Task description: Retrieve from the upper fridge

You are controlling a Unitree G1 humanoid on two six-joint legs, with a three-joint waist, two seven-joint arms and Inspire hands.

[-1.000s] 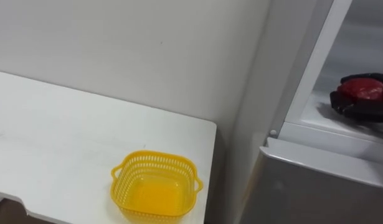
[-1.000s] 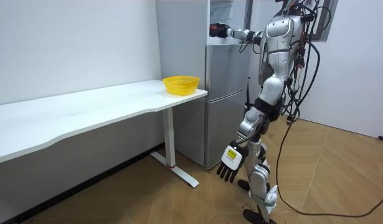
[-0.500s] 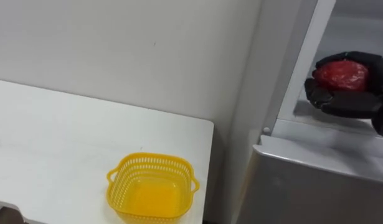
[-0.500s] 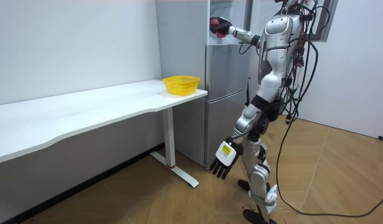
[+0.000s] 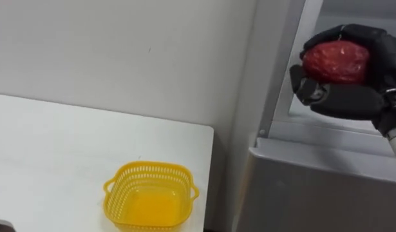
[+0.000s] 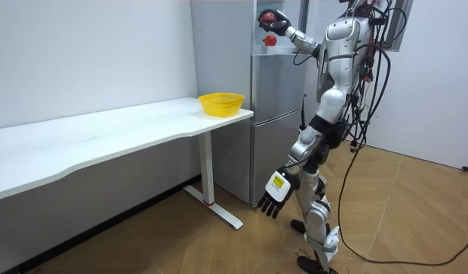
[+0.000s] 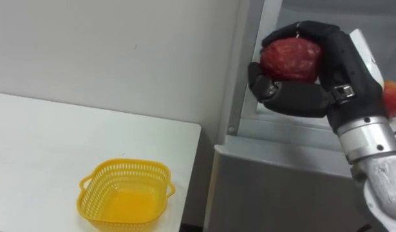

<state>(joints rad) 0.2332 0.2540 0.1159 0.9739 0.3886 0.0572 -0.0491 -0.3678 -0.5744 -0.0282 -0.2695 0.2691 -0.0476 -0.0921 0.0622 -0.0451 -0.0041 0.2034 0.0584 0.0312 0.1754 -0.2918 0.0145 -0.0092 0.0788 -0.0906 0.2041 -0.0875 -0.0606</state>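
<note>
Left hand: your left hand (image 6: 273, 196) hangs low beside the thigh, fingers straight and slack. It holds nothing.
Right hand: your right hand (image 7: 307, 98) is raised at the fridge front, with fingers and thumb wrapped round the red fruit (image 7: 291, 59).
Red fruit: it sits cupped in that hand, fingers over its top and thumb beneath. Such a full wrap probably suits a round thing that would roll off an open palm.
Fridge: the lower door (image 7: 275, 187) is shut, directly beneath the hand.
Yellow basket (image 5: 150, 167): it stands below and well to the left of the hand, at the worktop (image 5: 56, 154) end nearest the fridge. It is empty, so likely your drop-off.
Upper compartment (image 7: 378, 16): it is open, just behind the hand.
Second fruit (image 7: 394, 96): it lies inside, past the wrist, to the hand's right.
</note>
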